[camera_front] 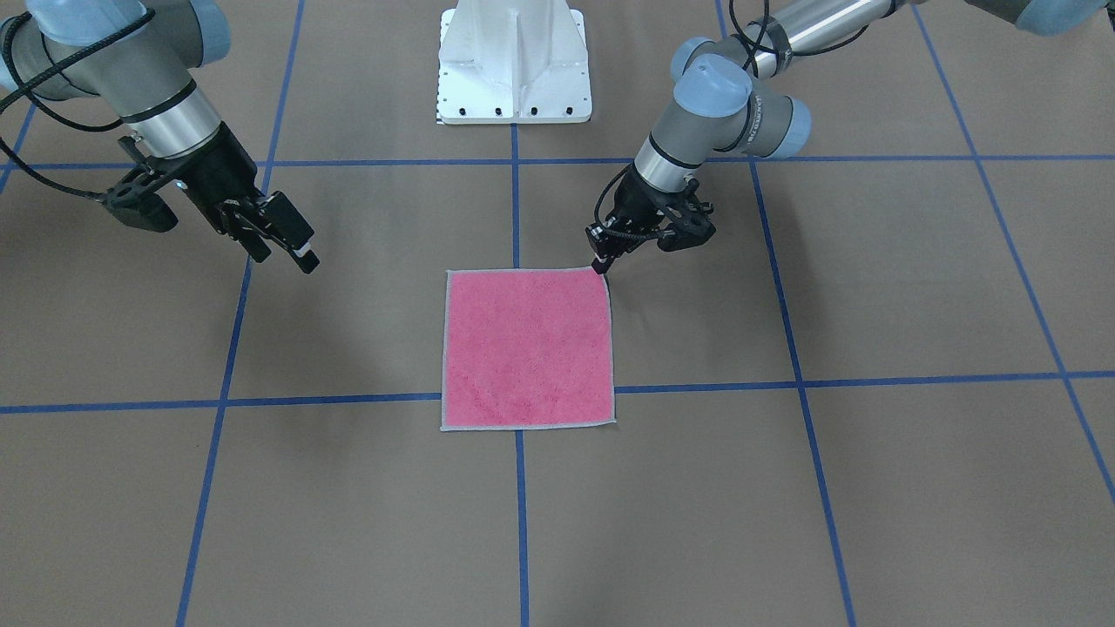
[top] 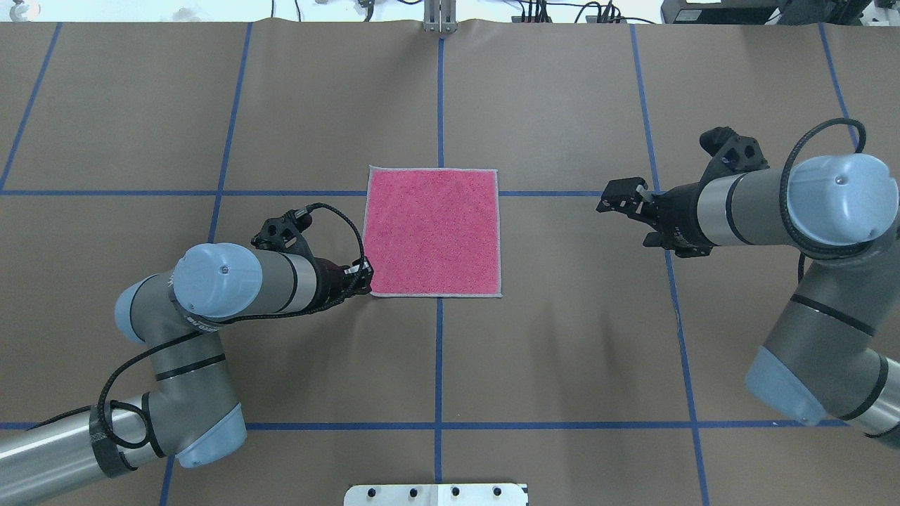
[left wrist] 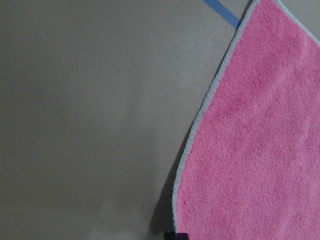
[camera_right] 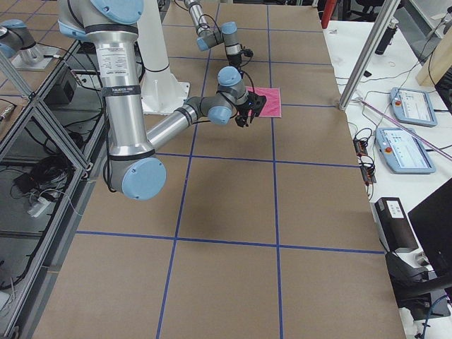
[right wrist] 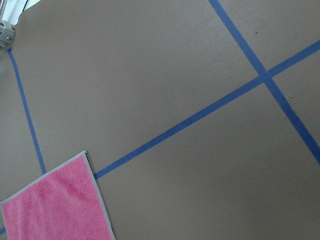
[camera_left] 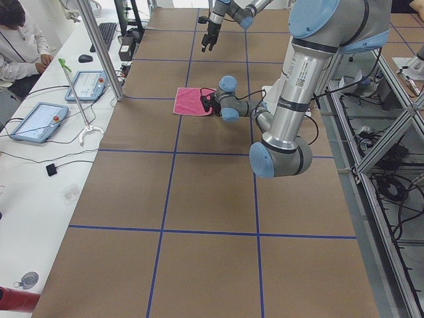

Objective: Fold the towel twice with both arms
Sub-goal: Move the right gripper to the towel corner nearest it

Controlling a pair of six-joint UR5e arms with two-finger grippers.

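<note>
The towel (top: 434, 232) lies flat and open in the middle of the overhead frame, pink face up, on the brown tabletop (top: 562, 351). It sits across the upright blue tape line (top: 439, 365).

It looks like thin, soft terry, so I would expect it to be very light and fully limp. It should drape from wherever it is held and will not keep a shape by itself. The nap should give good friction against rubber pads, but the sheet lies close to the tabletop, so the tips must scrape under an edge. The stitched edging is the firmest part, and the corners are the natural places to grip. Two neighbouring corners lifted together should carry one edge over without the cloth bunching.

The left pincer (top: 363, 275) is at the towel's lower left corner in the overhead frame, with its tips down at the edging. The corner looks flat there. Its fingers are closed at the edge of the cloth.

The right pincer (top: 619, 200) hovers at centre right of that frame, well apart from the towel. Its fingers are spread and it holds nothing. It would likely take the lower right corner.
</note>
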